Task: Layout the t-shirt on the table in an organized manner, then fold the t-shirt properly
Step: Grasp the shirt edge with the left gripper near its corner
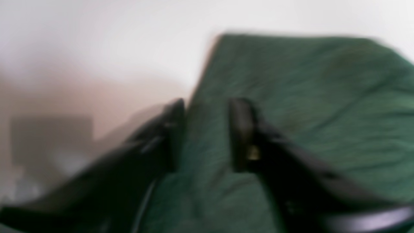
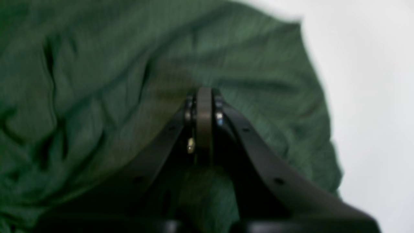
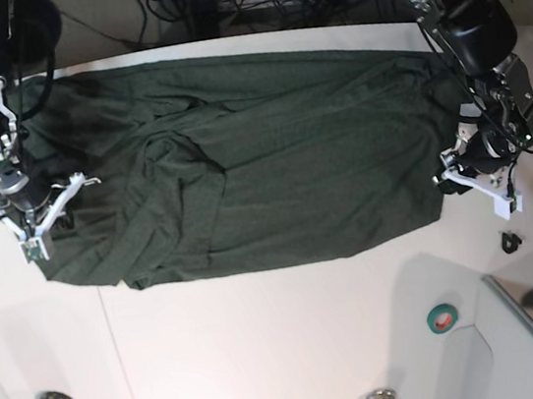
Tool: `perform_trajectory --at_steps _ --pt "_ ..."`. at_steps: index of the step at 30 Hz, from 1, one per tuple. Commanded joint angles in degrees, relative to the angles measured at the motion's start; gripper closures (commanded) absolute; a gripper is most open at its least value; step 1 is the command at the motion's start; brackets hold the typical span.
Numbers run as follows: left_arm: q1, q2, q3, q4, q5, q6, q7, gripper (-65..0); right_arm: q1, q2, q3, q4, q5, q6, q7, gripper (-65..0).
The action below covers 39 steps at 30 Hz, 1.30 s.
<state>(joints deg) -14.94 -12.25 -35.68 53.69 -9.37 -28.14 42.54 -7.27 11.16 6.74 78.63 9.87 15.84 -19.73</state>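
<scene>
At nine o'clock in the base view my right gripper (image 3: 40, 223) is pressed shut at the edge of the t-shirt (image 3: 242, 163); the wrist view shows its jaws together with green cloth bunched around them, though whether a fold is truly pinched I cannot tell. The t-shirt lies spread across the table (image 3: 268, 348), filling the far half from nine to three o'clock, rumpled around ten. It looks light, limp and likely to drag or slide, so I judge hems and corners the best places to take it. At three o'clock my left gripper (image 3: 461, 172) stands parted about a quarter of the way over the shirt's edge, with nothing between its fingers (image 1: 241, 129).
</scene>
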Motion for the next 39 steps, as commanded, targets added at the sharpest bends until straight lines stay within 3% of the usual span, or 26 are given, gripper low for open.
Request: perform_trajectory --at_steps 1,3,5,13,24,26,31,33,36,39 --pt "-3.0 -1.4 0.0 -0.6 -1.1 0.0 -1.7 -38.2 0.6 0.8 0.3 1.1 0.2 -0.1 1.6 -0.2" --pt "-4.3 -2.3 0.0 -3.7 -1.2 0.0 -3.4 -52.5 0.4 0.8 0.3 1.1 0.2 -0.1 1.6 -0.2" --pt "-4.8 -2.9 0.0 -6.2 -1.6 0.0 -5.7 -60.9 0.4 0.8 0.3 1.1 0.2 -0.1 1.6 -0.2" --pt "-4.9 -2.9 5.0 -14.2 -1.6 0.1 -11.5 -57.1 0.3 0.8 0.3 1.0 0.2 -0.1 1.6 -0.2" --pt "-4.4 -1.3 5.6 -14.1 -1.6 0.1 -11.1 -56.8 -0.2 0.8 0.3 1.1 0.2 -0.1 1.6 -0.2" --pt "-3.8 -1.5 5.7 -14.1 -1.6 0.0 -11.1 -51.2 -0.2 0.9 0.3 0.9 0.2 -0.1 1.6 -0.2" --pt "-2.7 -1.7 5.3 -14.1 -1.6 0.0 -11.1 -18.4 -0.2 0.9 0.3 0.8 0.1 -0.1 1.6 -0.2" --pt "-2.5 -1.9 5.2 -14.1 -1.6 0.0 -11.1 -8.7 -0.2 0.9 0.3 0.8 0.1 -0.1 1.6 -0.2" --pt "-2.2 -2.7 5.2 -14.0 -1.6 0.0 -11.1 0.0 -0.2 0.9 0.2 0.8 0.1 -0.1 1.6 -0.2" --pt "-1.9 -2.9 5.2 -12.8 -1.6 0.0 -11.1 0.0 -0.2 0.9 0.2 0.8 0.1 -0.1 1.6 -0.2"
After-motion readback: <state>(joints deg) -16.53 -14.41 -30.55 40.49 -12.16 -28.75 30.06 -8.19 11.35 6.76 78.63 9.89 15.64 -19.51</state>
